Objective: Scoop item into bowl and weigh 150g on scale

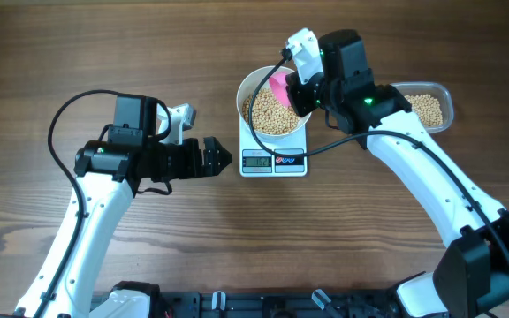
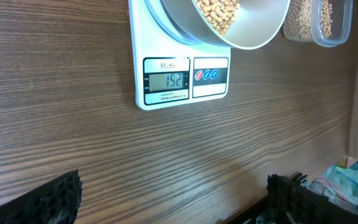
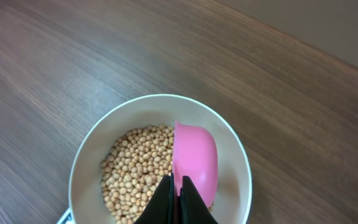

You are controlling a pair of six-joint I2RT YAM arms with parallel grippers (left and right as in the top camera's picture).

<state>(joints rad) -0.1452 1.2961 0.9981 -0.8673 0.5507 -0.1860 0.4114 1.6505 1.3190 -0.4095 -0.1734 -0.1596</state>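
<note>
Right end effector (image 3: pixel 176 198) was clamped shut on the handle of the pink scoop (image 3: pixel 196 155), fingers nearly touching. The scoop sat over the right half of the bowl (image 3: pixel 82 158), smooth outer side toward the wrist camera, so I couldn't tell whether anything was in it. Beans (image 3: pixel 135 171) lay piled in the bowl, mostly left of the scoop. The bowl sat on the scale (image 2: pixel 179 81), overhanging its platform at the back. The display read 152.

Left end effector (image 1: pixel 217 157) was wide open and held nothing. It was raised well over the counter (image 1: pixel 237 247), just left of the scale, with its tips pointing at it and not touching. In its wrist view both fingers framed bare wood, with the scale's front panel straight ahead.

The clear tub (image 1: pixel 427 108) sat right of the bowl, partly under the right arm, with a layer of beans in it. No stray beans showed on the counter.
</note>
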